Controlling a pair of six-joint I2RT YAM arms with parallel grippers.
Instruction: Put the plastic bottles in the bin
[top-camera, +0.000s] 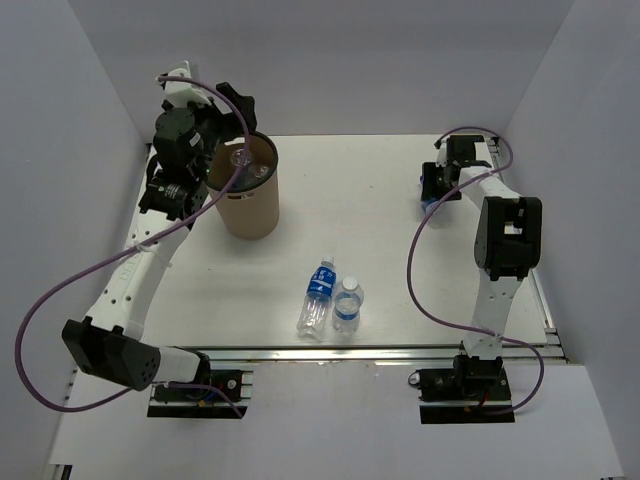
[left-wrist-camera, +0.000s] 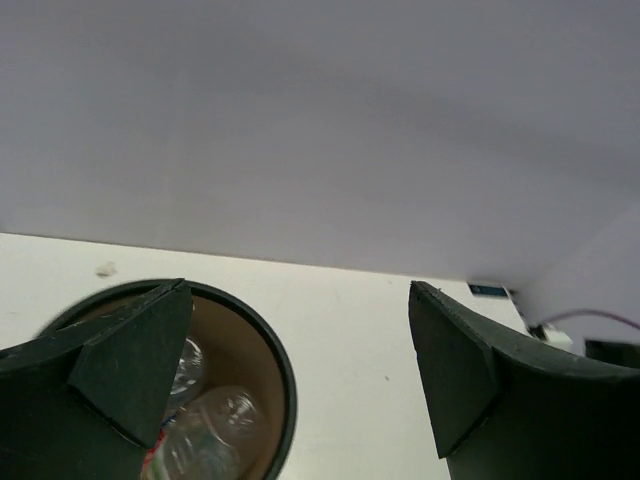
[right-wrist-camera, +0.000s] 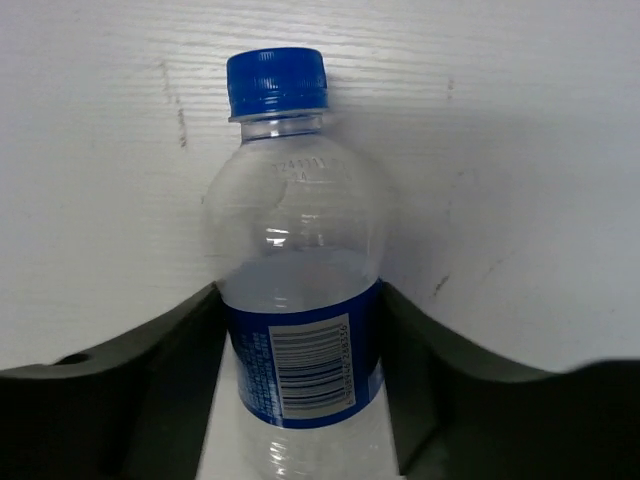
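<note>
The tan bin (top-camera: 246, 203) stands at the back left, with clear plastic bottles (top-camera: 243, 159) inside. My left gripper (top-camera: 222, 135) hangs open and empty over its far rim. In the left wrist view the gripper (left-wrist-camera: 297, 295) is open, with the bin's dark rim (left-wrist-camera: 286, 385) and the bottles (left-wrist-camera: 212, 432) inside it below left. My right gripper (top-camera: 434, 192) is at the far right of the table. In the right wrist view it (right-wrist-camera: 300, 300) is shut on the blue label of a blue-capped bottle (right-wrist-camera: 295, 235). Two more bottles are at front centre: one lying (top-camera: 316, 298), one upright (top-camera: 347, 306).
White walls enclose the table (top-camera: 380, 230) at the back and on both sides. A purple cable loops from each arm. A metal rail (top-camera: 330, 352) runs along the near edge, between the arm bases.
</note>
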